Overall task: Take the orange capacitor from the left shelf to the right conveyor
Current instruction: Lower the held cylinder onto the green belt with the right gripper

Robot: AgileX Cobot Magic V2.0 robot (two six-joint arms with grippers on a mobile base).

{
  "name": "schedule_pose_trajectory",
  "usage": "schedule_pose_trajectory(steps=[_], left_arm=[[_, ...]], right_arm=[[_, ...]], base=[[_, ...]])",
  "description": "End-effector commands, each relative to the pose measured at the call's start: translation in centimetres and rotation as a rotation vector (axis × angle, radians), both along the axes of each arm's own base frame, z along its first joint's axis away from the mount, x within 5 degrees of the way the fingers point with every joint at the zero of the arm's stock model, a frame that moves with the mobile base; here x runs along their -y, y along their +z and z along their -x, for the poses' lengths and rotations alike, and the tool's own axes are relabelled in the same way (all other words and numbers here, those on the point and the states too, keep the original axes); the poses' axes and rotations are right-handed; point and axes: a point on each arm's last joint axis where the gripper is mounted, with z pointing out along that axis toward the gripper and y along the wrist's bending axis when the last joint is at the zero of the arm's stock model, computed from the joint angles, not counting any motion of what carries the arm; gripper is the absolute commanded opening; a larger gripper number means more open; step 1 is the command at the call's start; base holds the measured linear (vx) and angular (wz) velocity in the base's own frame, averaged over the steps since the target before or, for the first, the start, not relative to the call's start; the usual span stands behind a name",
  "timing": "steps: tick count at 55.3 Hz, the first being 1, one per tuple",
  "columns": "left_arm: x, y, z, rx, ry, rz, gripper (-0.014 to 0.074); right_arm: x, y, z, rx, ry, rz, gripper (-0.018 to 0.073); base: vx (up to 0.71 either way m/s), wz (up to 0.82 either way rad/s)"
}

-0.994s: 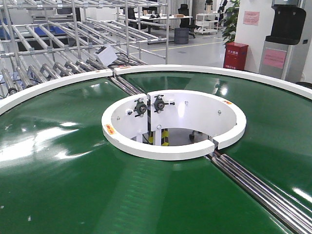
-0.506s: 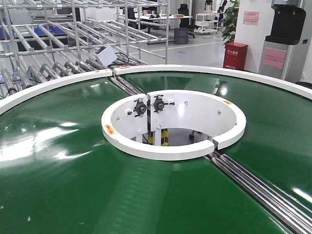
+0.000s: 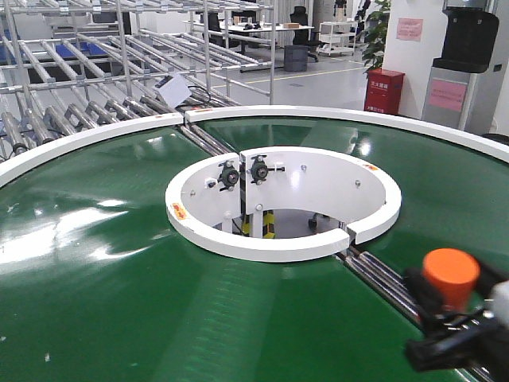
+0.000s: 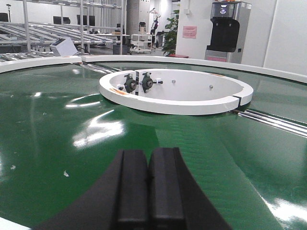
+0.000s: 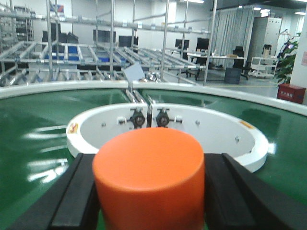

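Orange capacitor (image 5: 149, 177) sits clamped upright in the right end effector (image 3: 457, 322), above the conveyor (image 3: 119, 302) near its roller seam. Lower it straight, release on flat belt. Left end effector (image 4: 148, 191) is clenched, empty.

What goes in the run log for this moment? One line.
right gripper: shut on orange capacitor | above right conveyor | left gripper: shut, empty

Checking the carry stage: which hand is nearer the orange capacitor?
Right. The right hand grips the orange capacitor between its fingers. The left hand is shut, over bare green belt, with no capacitor in its view.
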Motion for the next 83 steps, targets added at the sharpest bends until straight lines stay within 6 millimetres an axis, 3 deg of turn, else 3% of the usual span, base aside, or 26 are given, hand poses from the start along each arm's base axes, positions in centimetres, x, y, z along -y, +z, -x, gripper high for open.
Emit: schedule_pose_trajectory(steps=[1, 8, 18, 41, 53, 64, 83], left_arm=[[-0.1, 1.8, 0.2, 0.109, -0.005, 0.037, -0.0006], [-0.1, 1.8, 0.2, 0.109, -0.005, 0.037, -0.0006], [-0.1, 1.8, 0.2, 0.109, -0.005, 0.037, -0.0006], [-0.1, 1.8, 0.2, 0.109, -0.005, 0.037, -0.0006], [-0.1, 1.8, 0.2, 0.109, -0.005, 0.037, -0.0006], [-0.1, 1.8, 0.2, 0.109, -0.005, 0.037, -0.0006], [-0.1, 1.8, 0.2, 0.109, -0.005, 0.037, -0.0006]], right_arm=[[-0.8, 0.1, -2.3, 0.123, 0.012, -0.012, -0.0007], [-1.7, -4.0, -5.5, 0.034, 0.021, -0.061, -0.0007], [-2.3, -8.2, -7.7, -0.025, 0.026, -0.117, -0.0007], [-2.4, -12.4, -8.3, -0.100, 0.013, -0.093, 0.0004], [-2.3, -13.2, -8.1, -0.128, 0.011, -0.086, 0.0038], [-2.4, -13.2, -8.1, -0.129, 0.012, -0.086, 0.0185], [-2.3, -12.3, -8.1, -0.102, 0.013, -0.093, 0.0640]], base=[[0.00, 0.00], [0.00, 0.00], [0.00, 0.00], [0.00, 0.00], [0.00, 0.00], [0.00, 0.00], [0.00, 0.00]])
